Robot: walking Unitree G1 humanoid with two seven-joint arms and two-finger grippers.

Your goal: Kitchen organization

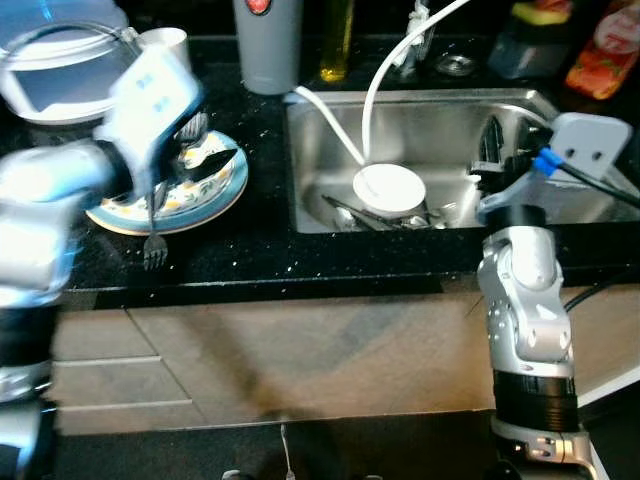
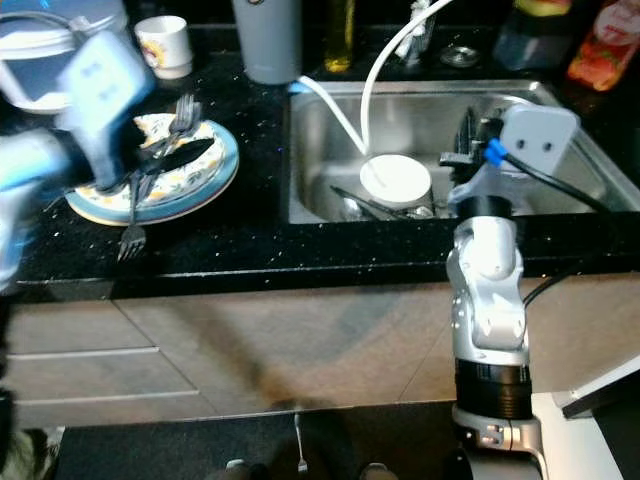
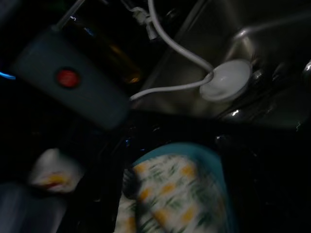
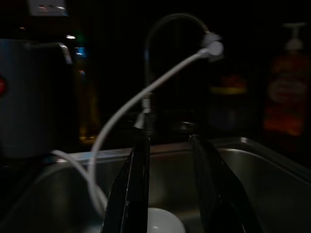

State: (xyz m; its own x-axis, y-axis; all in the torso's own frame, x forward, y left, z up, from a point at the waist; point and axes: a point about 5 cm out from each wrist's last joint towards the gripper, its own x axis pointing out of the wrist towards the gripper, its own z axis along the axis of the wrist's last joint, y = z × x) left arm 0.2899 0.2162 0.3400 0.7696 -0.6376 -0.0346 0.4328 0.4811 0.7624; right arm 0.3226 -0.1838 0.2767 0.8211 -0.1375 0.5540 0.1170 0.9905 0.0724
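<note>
The left hand (image 2: 165, 150) hovers over the patterned plate (image 1: 215, 195) on the black speckled surface (image 1: 250, 250), its black fingers low over the plate's middle; motion blur hides the tips, so I cannot tell whether they are spread or closed, nor whether they grip anything. A fork (image 2: 133, 222) sits just below that hand with its long axis running toward the robot, tines pointing at the front edge of the surface and lying past the plate's rim, the handle leading back up under the fingers. More cutlery (image 2: 182, 115) rests on the far side of the plate, prongs pointing away. The plate is round with a blue rim and a white, yellow and green floral pattern, and it lies flat, left of the steel sink (image 1: 330, 150). The right hand (image 4: 170, 194) is held above the sink's right part, its two long black fingers parted with a clear gap and holding nothing; they point toward the tap (image 4: 170, 29) and the white hose (image 4: 131, 107). A white round dish (image 1: 389, 188) sits in the basin among loose cutlery, the hose curving down to it. Behind the sink stand a grey canister (image 1: 268, 45) with a red button and a bottle of yellow oil (image 1: 336, 40); a small cup (image 2: 164, 44) stands behind the plate.
</note>
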